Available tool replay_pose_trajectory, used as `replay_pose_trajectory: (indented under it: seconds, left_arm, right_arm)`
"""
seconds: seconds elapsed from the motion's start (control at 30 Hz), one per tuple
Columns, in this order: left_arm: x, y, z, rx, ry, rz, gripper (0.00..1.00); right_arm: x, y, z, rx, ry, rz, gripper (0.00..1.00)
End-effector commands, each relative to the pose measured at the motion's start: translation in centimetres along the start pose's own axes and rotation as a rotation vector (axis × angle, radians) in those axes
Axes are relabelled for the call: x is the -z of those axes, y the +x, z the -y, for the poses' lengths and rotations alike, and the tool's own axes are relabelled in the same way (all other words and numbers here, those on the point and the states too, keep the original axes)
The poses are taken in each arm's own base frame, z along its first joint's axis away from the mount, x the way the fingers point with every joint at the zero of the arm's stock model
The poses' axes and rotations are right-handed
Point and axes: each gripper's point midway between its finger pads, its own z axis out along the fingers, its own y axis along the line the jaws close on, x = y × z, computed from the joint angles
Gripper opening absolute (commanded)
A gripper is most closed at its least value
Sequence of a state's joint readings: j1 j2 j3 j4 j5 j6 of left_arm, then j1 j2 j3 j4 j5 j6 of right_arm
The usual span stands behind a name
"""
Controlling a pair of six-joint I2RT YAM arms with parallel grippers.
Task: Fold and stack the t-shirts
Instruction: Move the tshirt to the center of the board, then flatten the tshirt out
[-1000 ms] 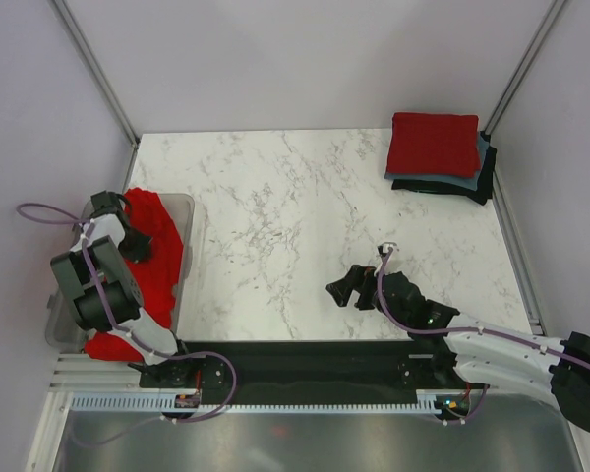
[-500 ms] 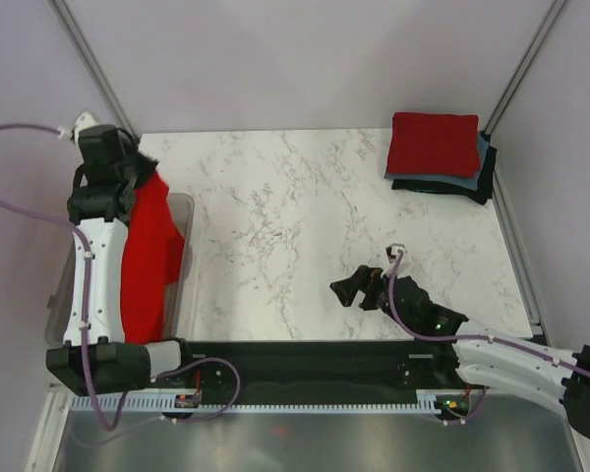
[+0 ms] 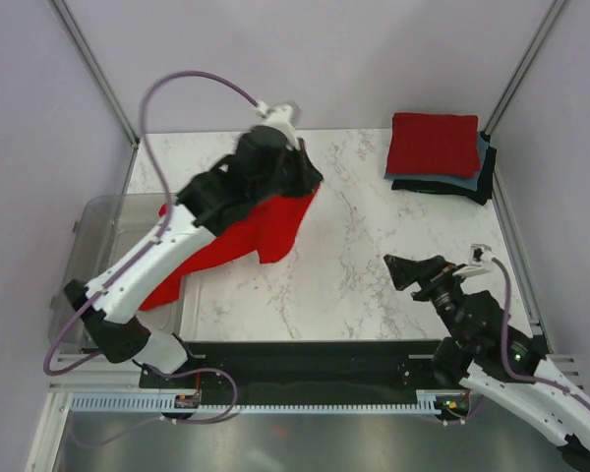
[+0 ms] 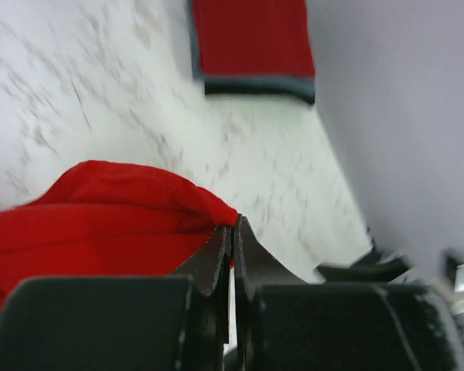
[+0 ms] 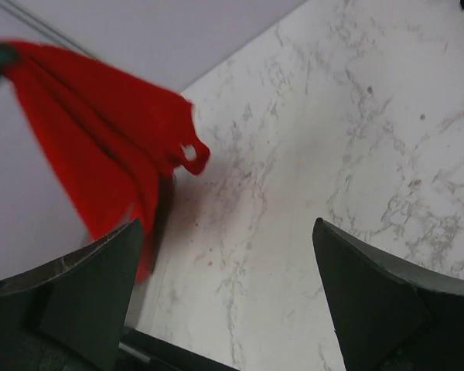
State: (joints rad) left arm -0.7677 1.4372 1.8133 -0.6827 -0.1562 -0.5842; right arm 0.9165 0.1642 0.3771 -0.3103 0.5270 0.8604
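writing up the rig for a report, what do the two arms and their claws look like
Both arms have white links with black joint housings: left arm, right arm. A thin purple cable runs along each. The left claw and right claw are black, with flat wedge-shaped fingers.

- Counter (image 3: 374, 236): the surface that bears everything; both arm bases sit along its near edge.
- Bin (image 3: 88, 211): at the left edge, toward the near left corner.
- Left gripper (image 3: 308, 185): above the far half of the counter, about midway between the left and right edges, to the right of the bin.
- Hanging t-shirt (image 3: 265, 226): pinched at one end by the left gripper. It slants down and left toward the near left corner, and its lower end is over the bin's right wall.
- Stack of folded t-shirts (image 3: 433, 143): in the far right corner, layered one on another, well apart from the hanging t-shirt.
- Right gripper (image 3: 411, 273): above the near right part, in front of the stack and to the right of the hanging t-shirt, touching neither.
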Motion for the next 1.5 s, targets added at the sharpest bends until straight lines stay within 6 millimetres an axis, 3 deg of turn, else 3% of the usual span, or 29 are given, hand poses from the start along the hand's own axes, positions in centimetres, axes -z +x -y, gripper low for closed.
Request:
replay_pose_trajectory:
  seconds: [0.0,0.03,0.1,0.13,0.2,0.23,0.27,0.37,0.43,0.47,0.53,0.67,0.7,0.77,0.8,0.83,0.9,0.93,1.0,1.03,1.07,1.1,1.13,1.17,1.2,1.23,1.3,1.33,1.47]
  left_arm:
    - [-3.8,10.8,2.4,-0.088,0.006,-0.234,0.02]
    - [-5.2,15.4,4.1,-0.115,0.045,-0.340,0.02]
    - [-6.9,19.2,6.2,-0.109,0.074,-0.413,0.02]
    - [-8.4,23.5,7.0,-0.136,0.076,-0.493,0.02]
    - [-9.5,24.8,10.4,-0.159,0.142,-0.507,0.02]
    - [-9.8,26.8,12.0,-0.175,0.185,-0.554,0.02]
    - [-11.5,28.2,13.3,-0.173,0.209,-0.572,0.02]
    - [-14.1,32.8,15.0,-0.132,0.263,-0.679,0.02]
    - [-14.6,33.7,16.3,-0.113,0.301,-0.698,0.02]
    - [-15.4,35.8,15.7,-0.117,0.290,-0.732,0.02]
    - [-15.5,36.7,16.0,-0.124,0.327,-0.763,0.06]
    - [-15.5,36.8,14.4,-0.171,0.292,-0.768,0.58]
    - [-15.5,36.0,13.9,-0.186,0.278,-0.752,0.63]
    - [-15.3,32.3,12.2,-0.174,0.239,-0.711,0.69]
    - [-14.4,29.0,12.4,-0.155,0.244,-0.662,0.70]
    - [-14.7,27.2,9.7,-0.129,0.190,-0.655,0.71]
    - [-14.0,23.8,7.6,-0.086,0.164,-0.621,0.73]
    - [-12.8,20.1,5.4,-0.050,0.135,-0.572,0.73]
    - [-11.3,16.9,2.6,-0.016,0.096,-0.526,0.73]
    - [-10.9,16.1,-1.4,0.011,0.015,-0.519,0.73]
    - [-8.7,13.2,-2.1,0.023,0.013,-0.457,0.72]
    - [-7.8,12.5,-4.0,0.022,-0.021,-0.442,0.72]
    - [-7.3,12.6,-8.0,0.040,-0.105,-0.449,0.72]
    - [-5.4,11.0,-9.0,0.041,-0.116,-0.405,0.72]
    - [-4.7,10.8,-10.9,0.038,-0.158,-0.398,0.71]
    - [-3.7,11.5,-14.8,0.060,-0.253,-0.411,0.71]
    - [-1.5,11.1,-17.6,0.071,-0.315,-0.378,0.71]
    - [-0.6,12.3,-20.9,0.112,-0.391,-0.395,0.71]
    - [2.2,14.1,-26.9,0.206,-0.517,-0.395,0.70]
  right_arm:
    - [2.8,-5.7,-0.1,0.026,0.099,0.093,0.98]
    - [3.2,-6.1,0.0,0.044,0.120,0.086,0.98]
    - [4.1,-8.4,-1.0,0.040,0.135,0.116,0.98]
    - [4.4,-8.6,-0.7,0.059,0.162,0.105,0.98]
    - [5.3,-10.2,-1.1,0.051,0.171,0.129,0.98]
    - [5.6,-10.3,-0.8,0.057,0.186,0.124,0.98]
    - [6.0,-10.7,-0.8,0.051,0.186,0.133,0.98]
    - [6.8,-11.0,-0.4,0.031,0.180,0.139,0.98]
    - [7.4,-10.9,0.0,0.022,0.180,0.135,0.98]
    - [7.7,-11.1,0.2,0.016,0.178,0.138,0.98]
    - [7.8,-10.7,0.4,0.026,0.185,0.123,0.98]
    - [7.3,-9.5,0.1,0.076,0.172,0.063,0.98]
    - [6.8,-8.8,0.1,0.096,0.184,0.035,0.98]
    - [5.9,-6.9,0.3,0.117,0.194,-0.032,0.98]
    - [5.5,-6.1,0.2,0.090,0.199,-0.052,0.98]
    - [5.1,-5.3,0.2,0.083,0.200,-0.075,0.98]
    - [3.7,-2.5,-0.2,0.061,0.179,-0.154,0.98]
    - [3.2,-1.6,-0.1,0.056,0.184,-0.179,0.98]
    - [1.9,1.7,0.7,0.083,0.221,-0.279,0.98]
    - [1.3,2.7,0.9,0.087,0.235,-0.307,0.98]
    - [0.6,4.8,2.1,0.138,0.305,-0.379,0.98]
    - [0.3,5.9,2.5,0.159,0.332,-0.426,0.98]
    - [0.0,6.9,3.1,0.191,0.363,-0.466,0.98]
    - [-0.6,8.4,4.1,0.242,0.425,-0.526,0.98]
    - [-0.9,9.1,4.4,0.264,0.448,-0.557,0.98]
    - [-1.1,9.8,4.5,0.292,0.457,-0.594,0.98]
    - [-2.0,11.1,4.7,0.328,0.486,-0.644,0.98]
    - [-2.2,11.6,4.8,0.340,0.493,-0.664,0.98]
    - [-2.4,14.4,6.1,0.396,0.535,-0.772,0.95]
